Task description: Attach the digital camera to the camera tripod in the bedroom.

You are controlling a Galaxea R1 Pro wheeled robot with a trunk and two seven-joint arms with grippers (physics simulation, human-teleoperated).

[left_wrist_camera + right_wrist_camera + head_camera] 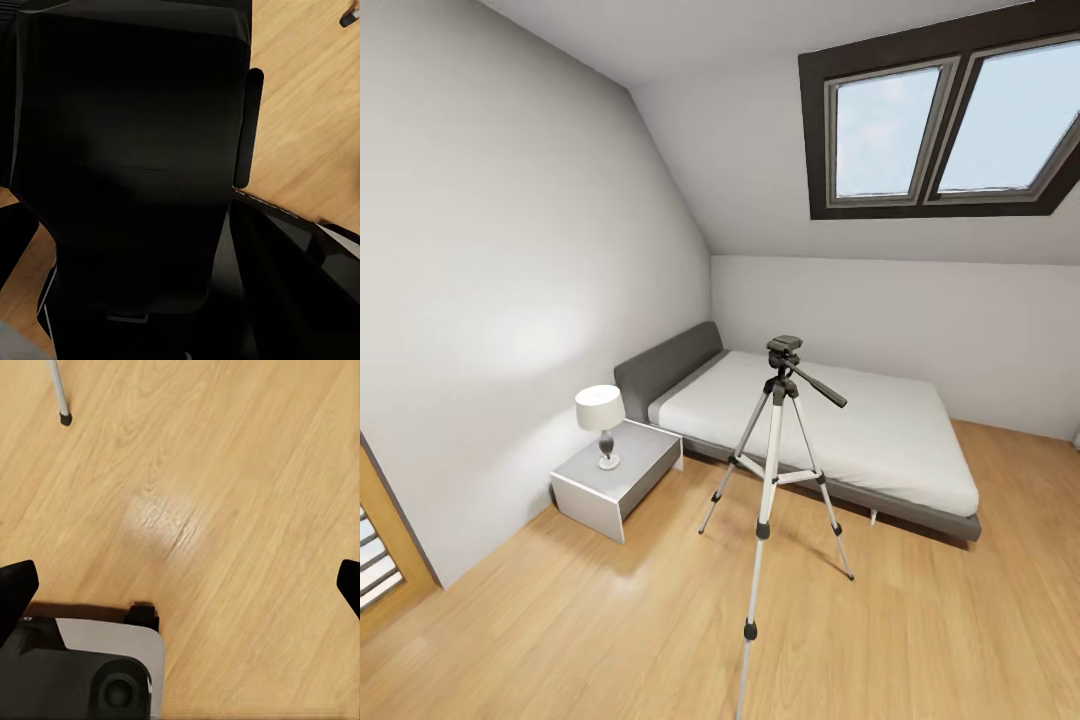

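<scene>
from the head view we face the camera tripod [775, 470] standing on the wood floor [610, 640] in front of the bed [830, 430], its black head bare, so mounting is not yet done as we judge it. a nightstand [622, 472] with a lamp [601, 420] sits well left, out of our path.

in the left wrist view something dark blocks us; we cannot tell that gripper's state.

in the right wrist view our right gripper [180, 585] has fingertips far apart over floor, near a tripod foot [65, 417].
</scene>
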